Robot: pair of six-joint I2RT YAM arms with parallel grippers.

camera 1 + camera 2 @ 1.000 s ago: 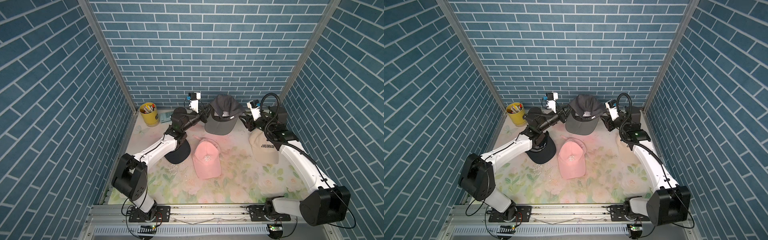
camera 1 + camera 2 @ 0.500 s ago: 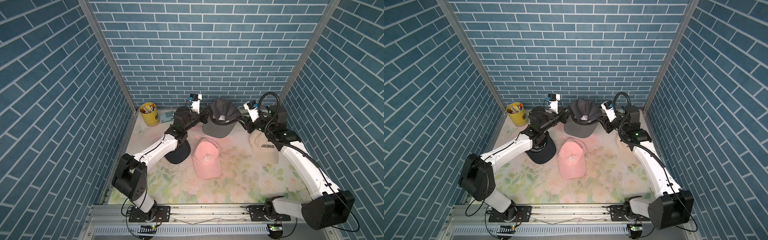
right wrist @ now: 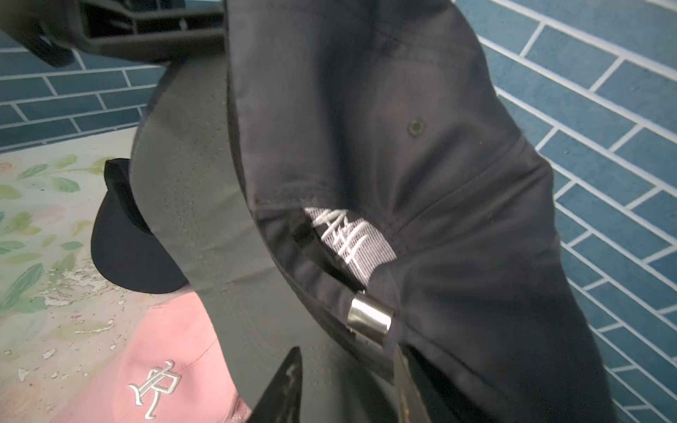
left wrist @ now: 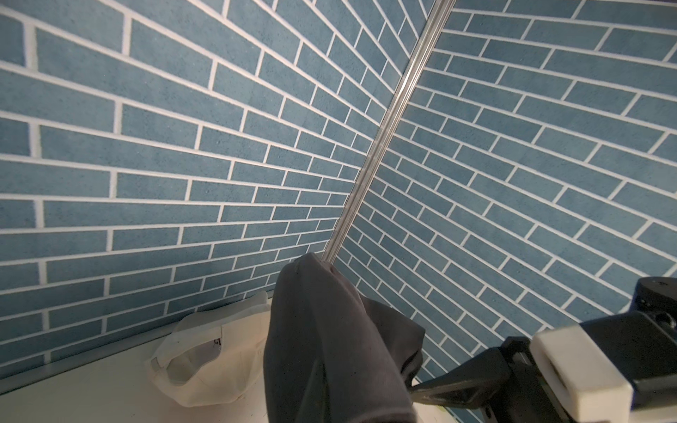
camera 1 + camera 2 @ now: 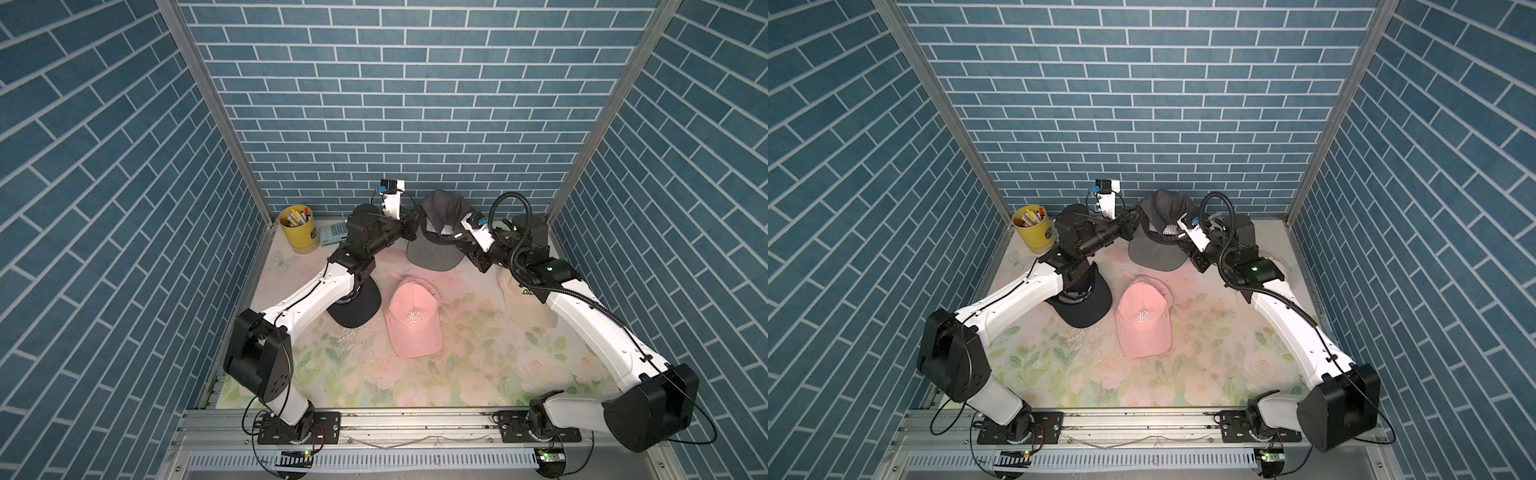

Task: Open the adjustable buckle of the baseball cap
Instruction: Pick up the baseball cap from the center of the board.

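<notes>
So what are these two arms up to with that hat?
The left pincer is shut on the edge of a dark grey cap, holding it up at the back. The right pincer is open, its tips just short of the silver buckle on the cap's strap, which looks not yet opened. A pink cap, a black cap and a beige cap lie nearby.

Dark grey baseball cap, raised off the tabletop just beyond the pink cap, on its far side. Crown crumpled and uppermost, flat brim hanging down toward the pink cap. In the right wrist view: silver metal buckle closed around the dark strap at the rear opening, white stitching visible inside.
</notes>
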